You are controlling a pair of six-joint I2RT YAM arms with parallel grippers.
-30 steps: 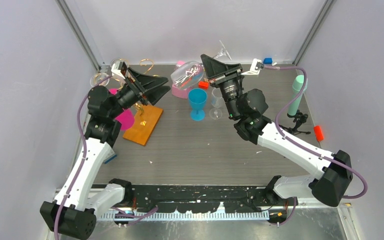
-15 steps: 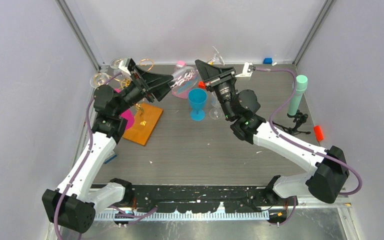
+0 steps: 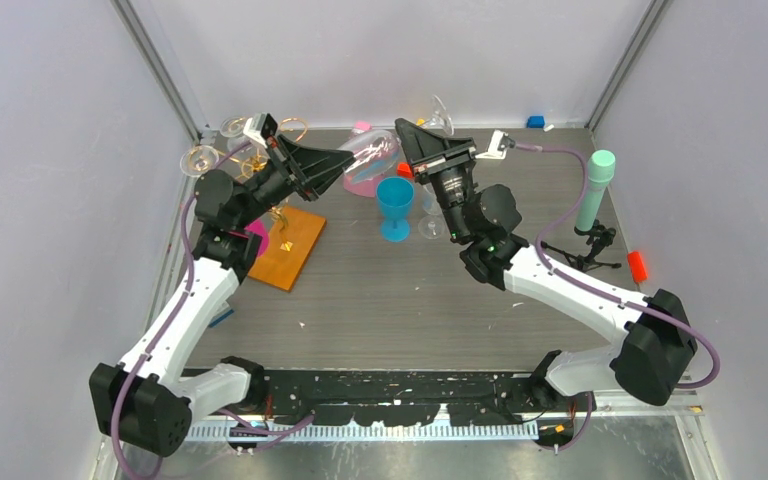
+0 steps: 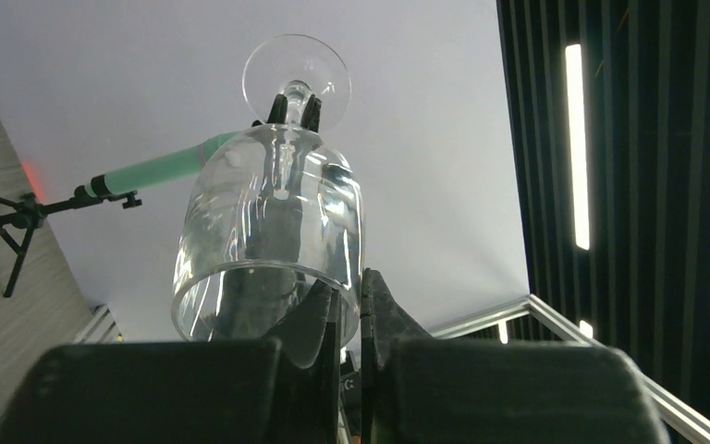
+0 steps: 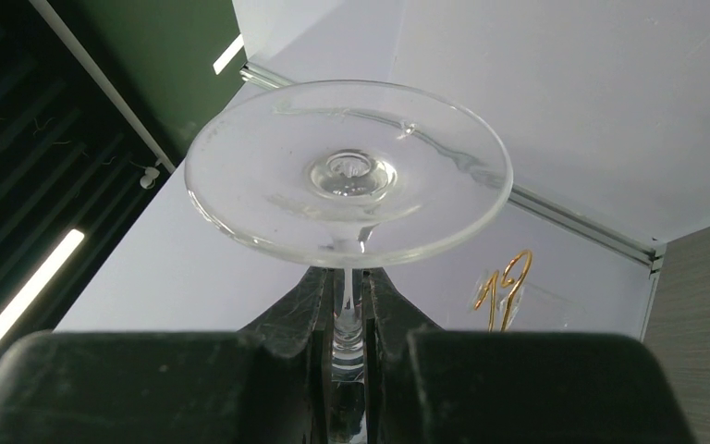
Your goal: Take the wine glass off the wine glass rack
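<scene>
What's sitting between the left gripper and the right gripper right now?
The wine glass. The right gripper clamps its stem in the right wrist view; the bowl stretches to the left gripper, whose jaws pinch the rim in the left wrist view.

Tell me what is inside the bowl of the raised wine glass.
The wine glass holds no liquid and no loose object. One finger of the left gripper seems to sit inside the rim, pinching the wall. That gripper's body covers the rim's nearest part.
</scene>
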